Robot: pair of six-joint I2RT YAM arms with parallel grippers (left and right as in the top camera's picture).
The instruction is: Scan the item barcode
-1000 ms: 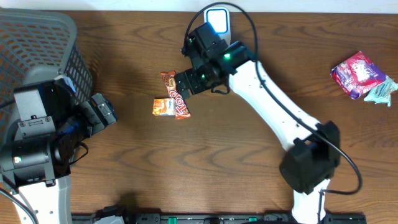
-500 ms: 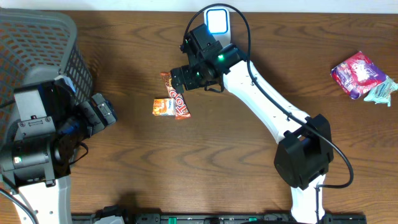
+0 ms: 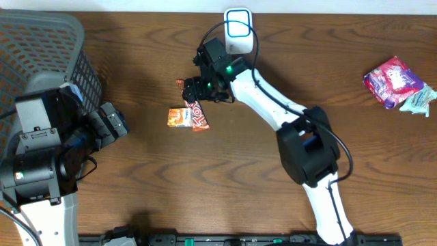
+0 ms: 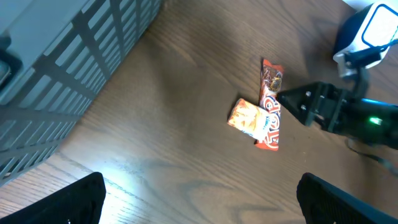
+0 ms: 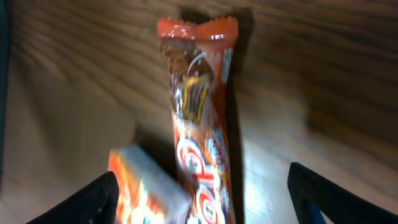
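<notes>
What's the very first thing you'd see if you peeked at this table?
Your eye goes to the right claw, open and poised right over a shiny orange-red candy bar near the middle of the brown table. A small orange packet lies against the bar. A big gray basket fills the far left corner, and a bright pink packet sits against a teal one on the right.

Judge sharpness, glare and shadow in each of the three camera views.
Overhead: sharp and evenly lit, though the scanner glows bright white. Left wrist: mostly crisp, with a pale glare patch on the table at lower left. Right wrist: soft and smeared, the print on the candy bar hard to read, a dark shadow along its right side.
</notes>
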